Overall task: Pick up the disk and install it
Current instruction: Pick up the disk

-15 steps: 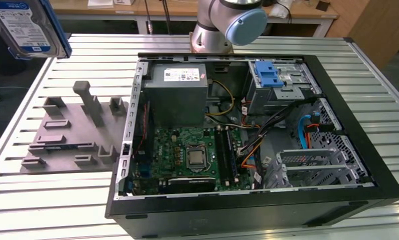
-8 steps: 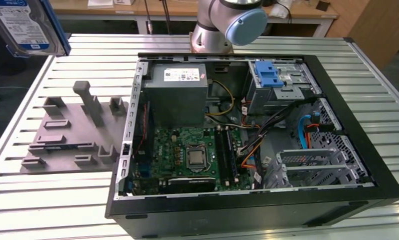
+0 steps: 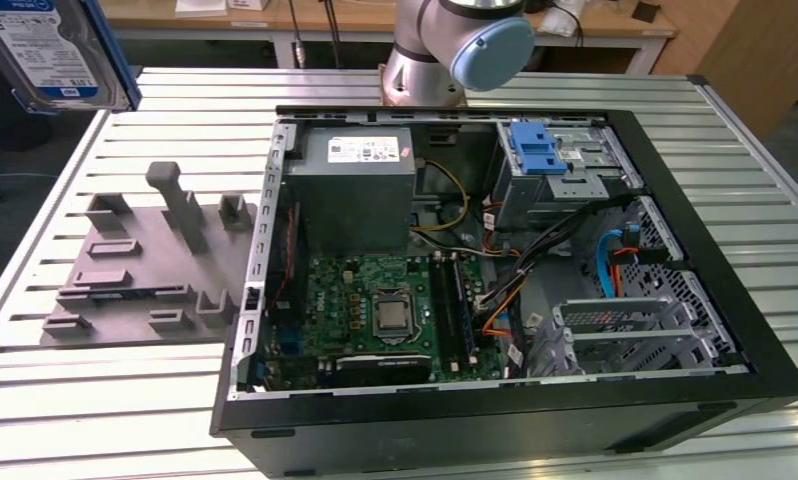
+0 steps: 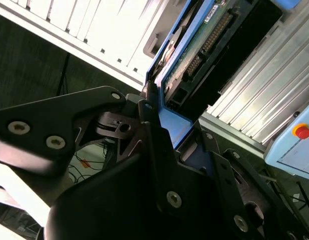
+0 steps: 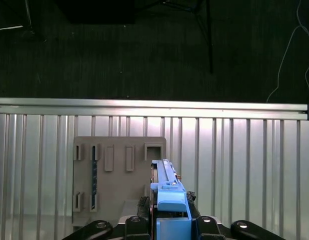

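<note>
**Fig.** Gripper (image 4: pixel 177 131) clenched on blue-framed edge of disk (image 3: pixel 46 50). Disk held clear of table (image 3: pixel 92 400), at 10 o'clock in exterior view, over grey fixture (image 3: pixel 132 290). Pick-up judged complete. Installation into open computer case (image 3: pixel 506 425) not yet done.

A slatted metal table (image 3: pixel 92 420) carries an open computer case (image 3: pixel 506 430) and, beside it, a grey slotted fixture (image 3: pixel 139 285).
</note>
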Robot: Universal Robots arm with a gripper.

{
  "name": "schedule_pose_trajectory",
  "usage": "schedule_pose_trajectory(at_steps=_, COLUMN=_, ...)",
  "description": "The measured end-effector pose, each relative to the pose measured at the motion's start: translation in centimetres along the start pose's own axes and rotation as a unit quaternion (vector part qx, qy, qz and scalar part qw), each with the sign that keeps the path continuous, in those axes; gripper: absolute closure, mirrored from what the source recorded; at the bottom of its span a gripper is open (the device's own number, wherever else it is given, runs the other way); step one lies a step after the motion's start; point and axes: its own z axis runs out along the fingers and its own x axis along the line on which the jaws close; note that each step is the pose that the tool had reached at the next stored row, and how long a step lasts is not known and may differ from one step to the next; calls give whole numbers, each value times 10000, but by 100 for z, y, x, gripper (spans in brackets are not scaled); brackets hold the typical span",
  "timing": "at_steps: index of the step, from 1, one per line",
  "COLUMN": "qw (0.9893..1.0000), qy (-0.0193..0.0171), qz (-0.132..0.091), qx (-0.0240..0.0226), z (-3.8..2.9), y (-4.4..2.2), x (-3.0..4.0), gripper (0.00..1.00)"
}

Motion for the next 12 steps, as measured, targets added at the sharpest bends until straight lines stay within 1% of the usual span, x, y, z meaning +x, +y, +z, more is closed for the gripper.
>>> schedule_pose_trajectory(at_steps=8, qw=10000, qy=0, qz=0, qx=0, z=-1, y=-1, x=70, gripper=64)
schedule_pose_trajectory(at_steps=12, qw=10000, qy=0, qz=0, qx=1, z=-1, y=-27, x=87, gripper=64)
